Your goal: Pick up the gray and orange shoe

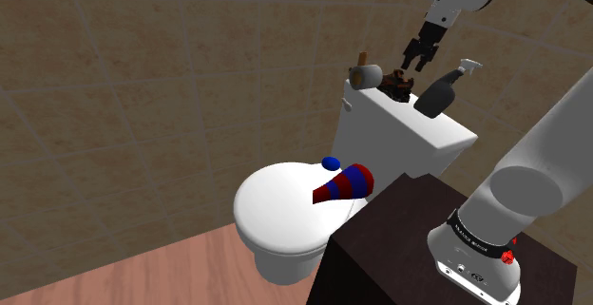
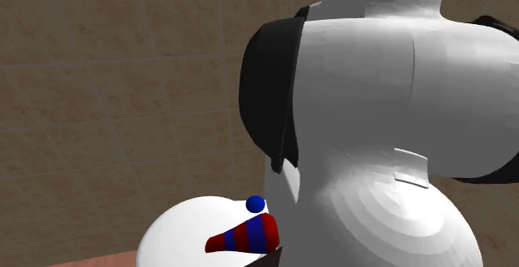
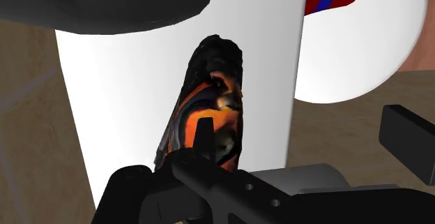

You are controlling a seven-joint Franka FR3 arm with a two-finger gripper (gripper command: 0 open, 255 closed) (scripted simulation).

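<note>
Just below your gripper [image 1: 414, 66], the dark grey and orange shoe [image 3: 209, 111] is lying on the white toilet tank lid [image 1: 411, 124], untouched. You are holding the fingers spread wide and empty. The shoe's long axis is running crosswise to their closing line, nearer one finger, so you are probably needing a slight sideways shift before descending.

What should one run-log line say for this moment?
target: black-and-orange shoe, lying on white toilet tank lid | gripper: open, above shoe | grasp: not yet

Glossy white rounded arm [image 1: 532, 184], dark joints [image 2: 266, 91], black end effector [image 1: 414, 66], red base buttons [image 1: 510, 255].
</note>
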